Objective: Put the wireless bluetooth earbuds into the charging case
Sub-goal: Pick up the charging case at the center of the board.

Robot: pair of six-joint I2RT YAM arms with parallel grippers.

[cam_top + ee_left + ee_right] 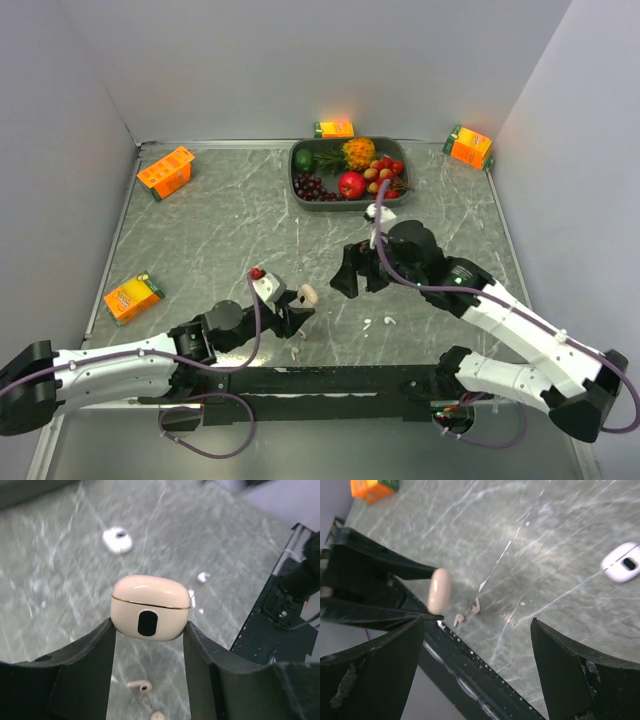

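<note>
Cream rounded-square charging case (150, 607), lid shut, gold seam, dark oval on front, ctr of L wrist view, gripped by L jaws above surface (60, 580), earbuds (142, 685) loose below, R jaws wide apart, empty

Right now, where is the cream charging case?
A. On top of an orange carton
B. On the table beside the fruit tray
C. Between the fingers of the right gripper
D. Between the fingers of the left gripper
D: the left wrist view shows the charging case, lid closed, clamped between the two fingers of the left gripper, while the right gripper is open and empty.
</note>
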